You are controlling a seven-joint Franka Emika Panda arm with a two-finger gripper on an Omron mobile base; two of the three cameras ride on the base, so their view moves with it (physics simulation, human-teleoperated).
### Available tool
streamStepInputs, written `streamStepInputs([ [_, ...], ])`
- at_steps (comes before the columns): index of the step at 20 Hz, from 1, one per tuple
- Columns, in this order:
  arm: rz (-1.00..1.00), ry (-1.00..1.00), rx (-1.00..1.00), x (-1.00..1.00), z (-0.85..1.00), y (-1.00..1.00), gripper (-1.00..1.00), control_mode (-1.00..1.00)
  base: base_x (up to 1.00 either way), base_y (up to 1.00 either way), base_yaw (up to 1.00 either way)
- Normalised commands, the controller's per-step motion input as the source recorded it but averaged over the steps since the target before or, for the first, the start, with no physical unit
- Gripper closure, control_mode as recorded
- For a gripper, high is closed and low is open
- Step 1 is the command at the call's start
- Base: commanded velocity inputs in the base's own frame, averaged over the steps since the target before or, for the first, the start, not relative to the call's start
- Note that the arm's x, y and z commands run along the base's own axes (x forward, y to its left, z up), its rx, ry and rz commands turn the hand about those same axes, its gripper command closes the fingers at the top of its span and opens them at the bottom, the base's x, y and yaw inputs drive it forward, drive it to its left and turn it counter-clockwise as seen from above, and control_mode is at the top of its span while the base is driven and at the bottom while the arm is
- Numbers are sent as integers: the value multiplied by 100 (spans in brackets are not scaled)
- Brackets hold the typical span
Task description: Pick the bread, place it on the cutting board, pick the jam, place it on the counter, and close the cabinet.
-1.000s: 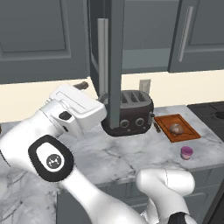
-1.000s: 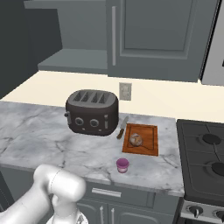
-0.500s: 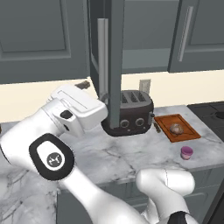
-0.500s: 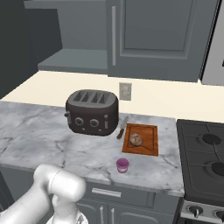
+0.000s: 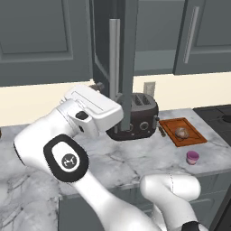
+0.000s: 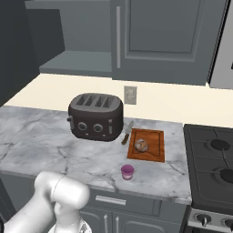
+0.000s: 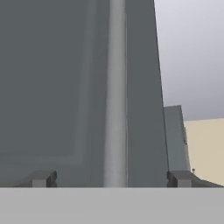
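Note:
The bread [image 5: 182,132] [image 6: 141,145] lies on the reddish-brown cutting board [image 5: 191,135] [image 6: 154,152], right of the toaster. The pink jam [image 5: 192,157] [image 6: 127,171] stands on the marble counter [image 5: 135,155] [image 6: 45,136] in front of the board. The wall cabinet [image 5: 129,67] has one door swung open, edge-on to the left base view, baring its shelf [image 6: 77,63]. My gripper [image 7: 111,179] is open and faces that door panel, its pale bar handle [image 7: 116,96] running between the two fingertips [image 7: 43,178] without touching them. Nothing is held.
A dark four-slot toaster [image 5: 135,118] [image 6: 95,117] sits at the counter's back under the open door. A stove [image 6: 214,159] adjoins the counter on the right. The neighbouring cabinet doors [image 6: 164,41] are closed.

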Motion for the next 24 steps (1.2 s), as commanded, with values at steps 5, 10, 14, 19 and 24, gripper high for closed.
streamStepInputs([
  [5, 0, 0, 0, 1, 0, -39, -100, -100, 0, 0, 0],
  [10, 0, 0, 0, 8, 0, -44, -100, -100, 0, 0, 0],
  [14, 0, 0, 0, 18, -2, -44, -100, -100, 0, 0, 0],
  [19, 0, 0, 0, 25, -7, -39, -100, -100, 0, 0, 0],
  [24, 0, 0, 0, 28, -4, -39, -100, -100, 0, 0, 0],
])
